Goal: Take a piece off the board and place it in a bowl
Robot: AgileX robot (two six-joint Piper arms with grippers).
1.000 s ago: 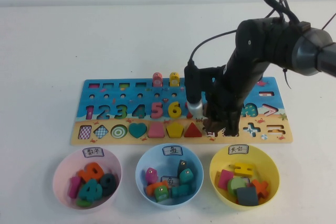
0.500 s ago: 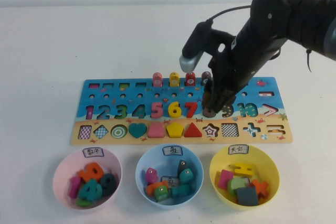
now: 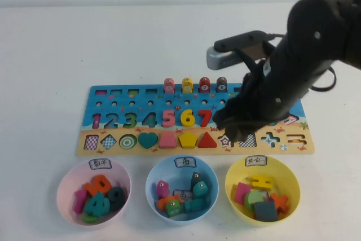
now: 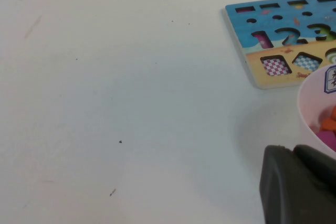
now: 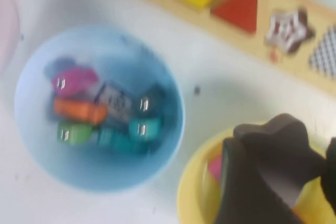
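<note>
My right gripper [image 3: 234, 123] hangs over the front strip of the blue and sandy board [image 3: 84, 134], shut on the dark star piece [image 5: 275, 135]. In the right wrist view the gripper [image 5: 281, 174] and star sit just above the near rim of the yellow bowl [image 5: 191, 192]. The patterned star slot [image 5: 289, 27] on the board is empty. The yellow bowl [image 3: 232, 180] stands in front of the board's right end and holds several pieces. My left gripper [image 4: 296, 182] is shut and empty, low over the table beside the pink bowl [image 4: 310, 114].
The pink bowl [image 3: 63, 187] and the light blue bowl [image 3: 152, 187] stand in front of the board, each holding several pieces. Numbers, shapes and four pegs [image 3: 194, 84] remain on the board. The blue bowl [image 5: 37, 145] lies close beside the yellow one.
My right gripper rose from the dark 8 on the board, then swung forward toward the yellow bowl. The star slot is still empty. The left arm has not moved.
</note>
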